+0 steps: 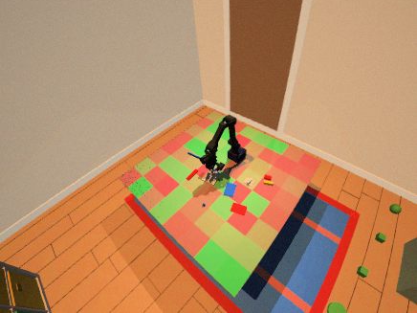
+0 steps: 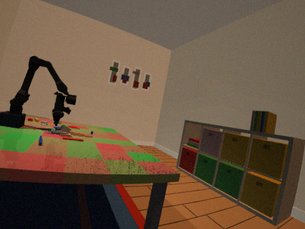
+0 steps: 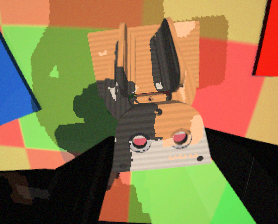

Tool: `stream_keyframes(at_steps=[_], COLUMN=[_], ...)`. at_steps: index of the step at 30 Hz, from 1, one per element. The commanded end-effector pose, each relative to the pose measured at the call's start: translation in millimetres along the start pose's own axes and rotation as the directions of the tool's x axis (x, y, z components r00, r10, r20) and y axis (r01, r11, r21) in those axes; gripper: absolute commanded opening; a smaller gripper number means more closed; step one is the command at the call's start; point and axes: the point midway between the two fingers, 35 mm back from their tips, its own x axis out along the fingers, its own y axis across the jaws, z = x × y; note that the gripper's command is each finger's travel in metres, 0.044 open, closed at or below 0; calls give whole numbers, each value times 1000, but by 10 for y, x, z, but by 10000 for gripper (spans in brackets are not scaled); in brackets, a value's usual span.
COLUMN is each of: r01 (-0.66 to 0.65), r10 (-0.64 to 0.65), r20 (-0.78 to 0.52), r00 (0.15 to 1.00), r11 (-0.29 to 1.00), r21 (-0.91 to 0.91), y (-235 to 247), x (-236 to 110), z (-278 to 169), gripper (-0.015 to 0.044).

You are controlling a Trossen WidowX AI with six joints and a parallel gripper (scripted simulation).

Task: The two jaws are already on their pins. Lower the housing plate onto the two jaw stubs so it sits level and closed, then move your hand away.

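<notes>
The housing plate (image 3: 165,159), pale and ribbed with two round holes, lies between my fingers in the wrist view. My gripper (image 3: 156,136) (image 1: 214,170) (image 2: 57,124) is shut on it by its left and right edges, low over the table. Just beyond the plate in the wrist view are two long raised jaws (image 3: 122,65) (image 3: 166,57), partly in dark shadow, on a ribbed base (image 3: 98,60). The plate covers their near ends, so the stubs and pins are hidden. Whether plate and stubs touch cannot be told. In the top and exterior views these parts are too small to read.
A blue slab (image 1: 230,190) (image 3: 14,87) and a red bar (image 1: 191,174) (image 2: 73,139) flank the assembly. A blue bar (image 1: 193,155) (image 2: 40,141), a red slab (image 1: 238,209), a small blue piece (image 1: 204,205) (image 2: 91,132) and a pale part (image 1: 249,182) (image 2: 44,123) lie around.
</notes>
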Motion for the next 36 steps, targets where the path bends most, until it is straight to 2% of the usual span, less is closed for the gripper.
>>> stream_keyframes(at_steps=[1,17,36], r01=[3,3,3], r10=[-3,-3,-3], r20=[-7,-8,-8], r00=[1000,1000,1000], r11=[1000,1000,1000], r21=[6,6,5], y=[-4,0,1], x=[76,329,357], z=[-14,-36,-37], gripper=[351,351,351])
